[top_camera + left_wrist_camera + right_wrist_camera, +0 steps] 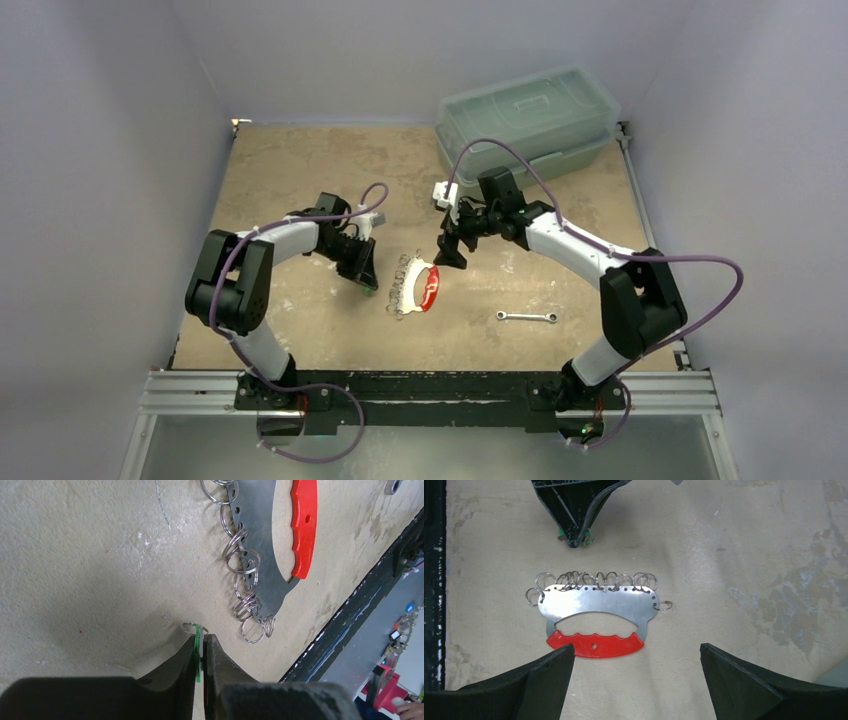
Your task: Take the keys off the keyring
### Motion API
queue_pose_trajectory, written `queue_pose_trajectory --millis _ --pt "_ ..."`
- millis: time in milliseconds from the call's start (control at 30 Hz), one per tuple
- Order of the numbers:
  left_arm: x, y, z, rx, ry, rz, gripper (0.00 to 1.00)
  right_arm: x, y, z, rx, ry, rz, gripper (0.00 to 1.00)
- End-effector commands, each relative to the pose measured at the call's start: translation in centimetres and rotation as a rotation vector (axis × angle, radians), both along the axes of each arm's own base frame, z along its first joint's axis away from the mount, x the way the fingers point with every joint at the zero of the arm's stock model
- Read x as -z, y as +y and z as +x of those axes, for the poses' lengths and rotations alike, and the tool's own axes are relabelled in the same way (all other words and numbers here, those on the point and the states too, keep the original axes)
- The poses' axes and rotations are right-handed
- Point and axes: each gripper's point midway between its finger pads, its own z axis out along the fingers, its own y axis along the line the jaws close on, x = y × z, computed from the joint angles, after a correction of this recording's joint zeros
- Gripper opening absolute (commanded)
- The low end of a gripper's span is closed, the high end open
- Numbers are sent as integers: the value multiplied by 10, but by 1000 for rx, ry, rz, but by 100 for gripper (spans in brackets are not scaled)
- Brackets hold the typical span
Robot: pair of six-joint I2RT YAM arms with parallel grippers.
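We find open table (300,170) between keyring (420,285) and wrench (527,317); the left gripper (202,638), pinching a green key (197,654), crowds the opposite side.

Red-handled keyring (596,602) flat, green key (198,655) apart

Keyring (596,607) on table (749,540), right pincer (636,650) spread wide, left pincer (576,542) clamping green key (559,532)

The tan, scuffed table (300,170) carries the keyring (418,285) lying flat near its middle, a slim silver wrench (527,317) apart on its right, and a lidded plastic box (530,115) at the far right corner.
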Motion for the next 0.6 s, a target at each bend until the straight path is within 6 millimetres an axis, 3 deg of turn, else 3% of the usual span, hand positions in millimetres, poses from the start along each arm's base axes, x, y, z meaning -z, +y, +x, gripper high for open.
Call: queue_pose_trajectory --millis 0,200,333,567 --pt "1 1 3 -13 -5 9 12 -41 0 23 42 -136 14 99" --pt "-10 14 10 11 -68 89 26 -41 -8 18 34 -138 -31 99" --pt "-14 21 13 22 -90 131 29 -41 -13 15 38 -138 -54 99" --pt "-25 22 11 57 -125 137 43 -39 -19 9 47 -133 -67 99"
